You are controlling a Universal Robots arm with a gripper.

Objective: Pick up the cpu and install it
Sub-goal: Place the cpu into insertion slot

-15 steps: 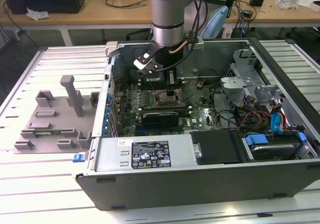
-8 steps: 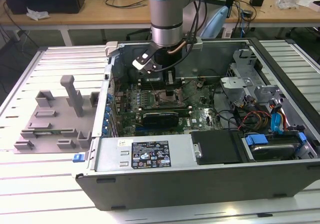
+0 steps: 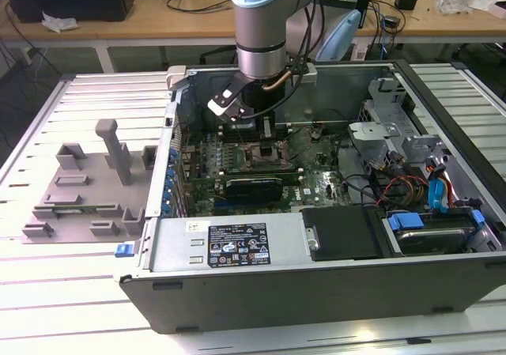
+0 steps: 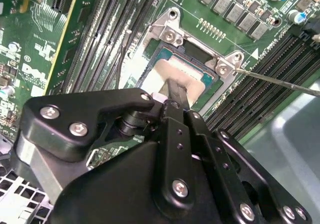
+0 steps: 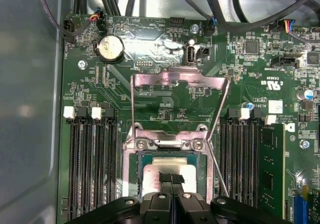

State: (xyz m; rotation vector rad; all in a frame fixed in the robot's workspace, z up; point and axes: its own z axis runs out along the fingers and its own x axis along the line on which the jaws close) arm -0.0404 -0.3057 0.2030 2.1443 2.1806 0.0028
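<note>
Inside the open computer case [image 3: 316,284], the gripper [image 5: 171,177], fingers together, rests its tips on the cpu [image 5: 152,178] lying in the motherboard socket [image 5: 133,184], apparently seating it beneath the raised retention frame [image 5: 177,79], with the grey tray [image 3: 79,205] at nine o'clock of the case in the exterior view.

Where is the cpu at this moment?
In both wrist views the cpu lies in the socket, between the memory slots, directly under the gripper.
</note>
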